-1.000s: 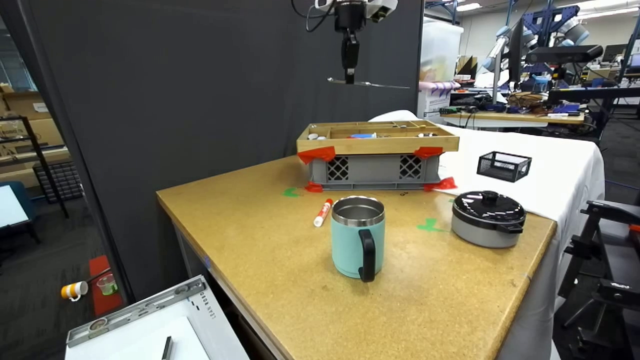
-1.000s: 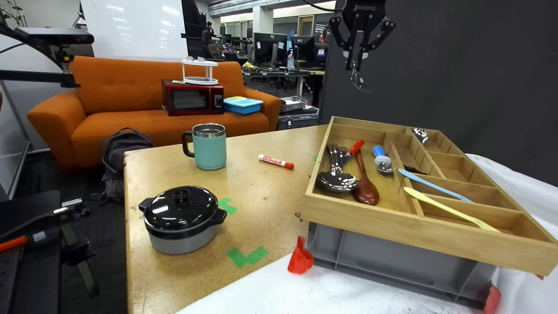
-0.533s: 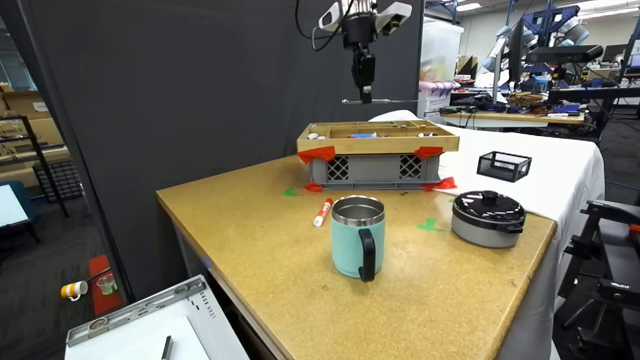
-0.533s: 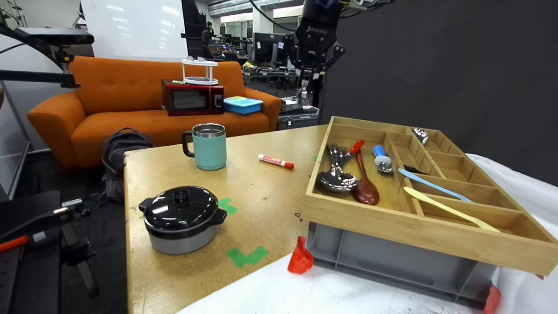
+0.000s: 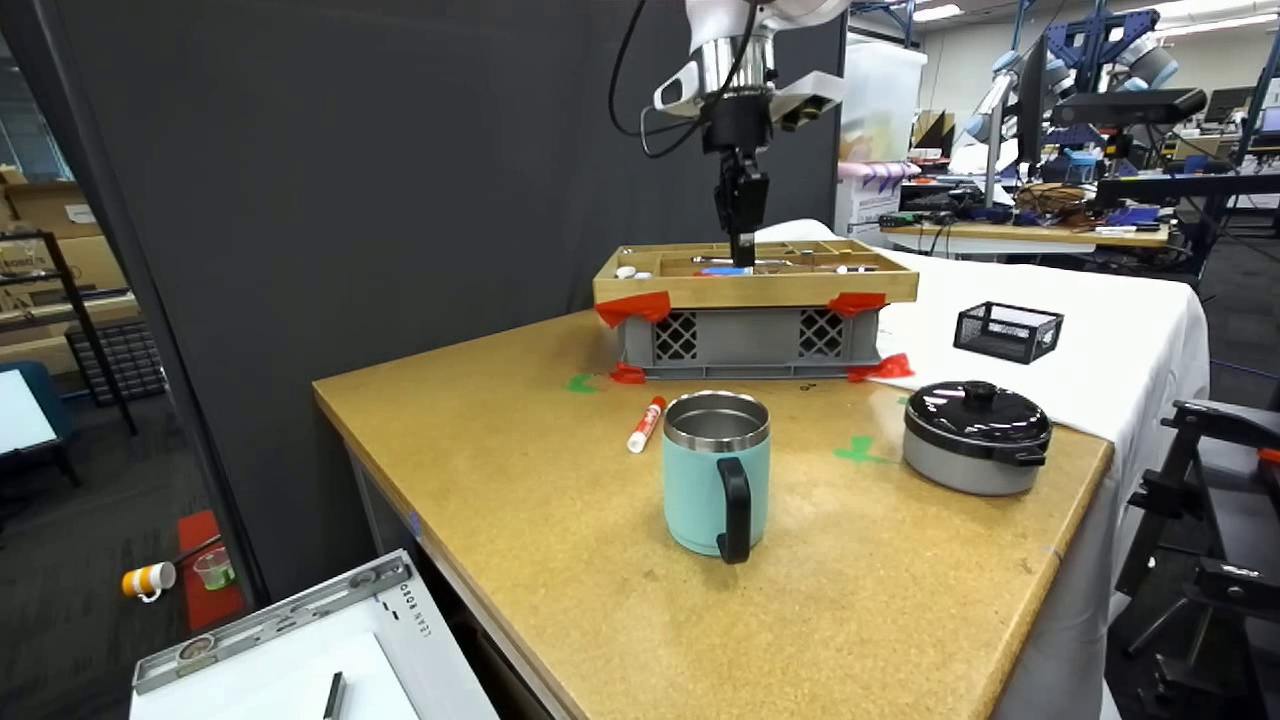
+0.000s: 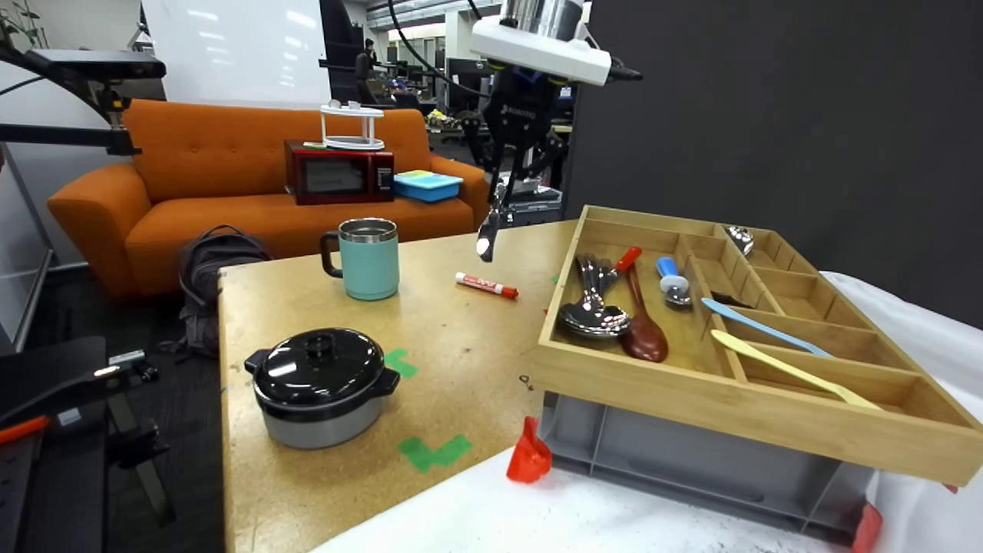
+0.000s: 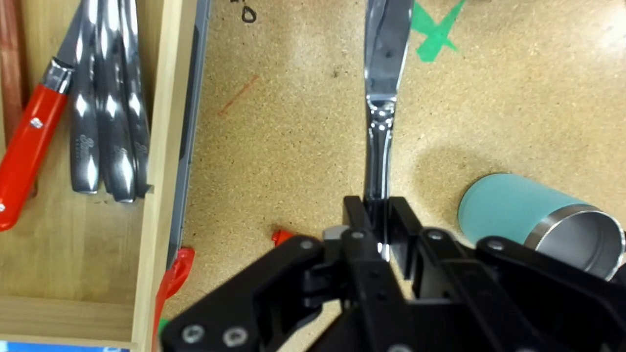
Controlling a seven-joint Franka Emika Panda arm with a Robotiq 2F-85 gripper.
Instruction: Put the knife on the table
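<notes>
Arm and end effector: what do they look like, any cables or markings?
The arm is white, with a shiny silver band and looping black cables. The end effector is black, with jointed linkages, slim blocky fingers, round silver screw heads and pale ROBOTIQ lettering.

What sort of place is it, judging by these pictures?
Most likely a robotics lab in a shared office: what look like more robot arms are in the background, along with a computer monitor and a large whiteboard.

One silver knife [image 7: 380, 126], one teal mug [image 6: 370, 263], one lidded pot [image 6: 318, 393]
</notes>
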